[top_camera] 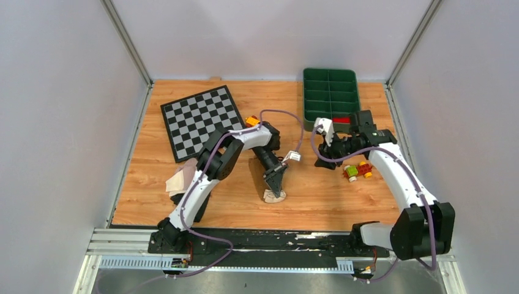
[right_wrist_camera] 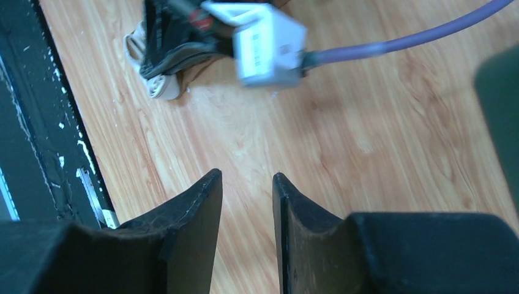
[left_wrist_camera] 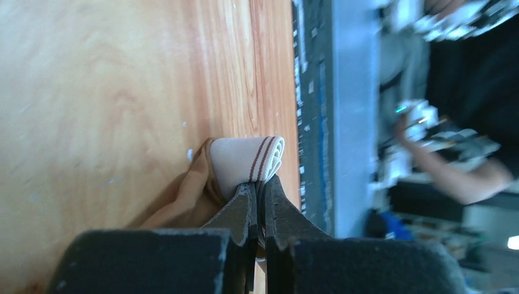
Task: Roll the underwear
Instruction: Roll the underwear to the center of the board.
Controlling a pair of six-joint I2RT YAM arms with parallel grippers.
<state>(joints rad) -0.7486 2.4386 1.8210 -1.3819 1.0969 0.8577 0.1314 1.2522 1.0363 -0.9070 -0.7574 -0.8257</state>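
Observation:
The tan-brown underwear (top_camera: 273,196) lies bunched into a small roll near the table's front middle, its cream striped waistband (left_wrist_camera: 248,159) on the outside. My left gripper (top_camera: 275,185) points down at it and is shut on the waistband's edge (left_wrist_camera: 260,182). The right wrist view shows the same roll (right_wrist_camera: 164,90) under the left fingers. A pale pink-beige underwear (top_camera: 180,179) lies at the left beside the left arm, with a dark cloth (top_camera: 177,198) just below it, partly hidden. My right gripper (top_camera: 323,150) hovers right of centre, open over bare wood (right_wrist_camera: 246,177), holding nothing.
A checkerboard mat (top_camera: 202,120) lies at the back left. A green compartment bin (top_camera: 330,92) stands at the back right with something red in its near corner. Small coloured toys (top_camera: 358,171) lie under the right forearm. A black rail (top_camera: 275,236) runs along the near edge.

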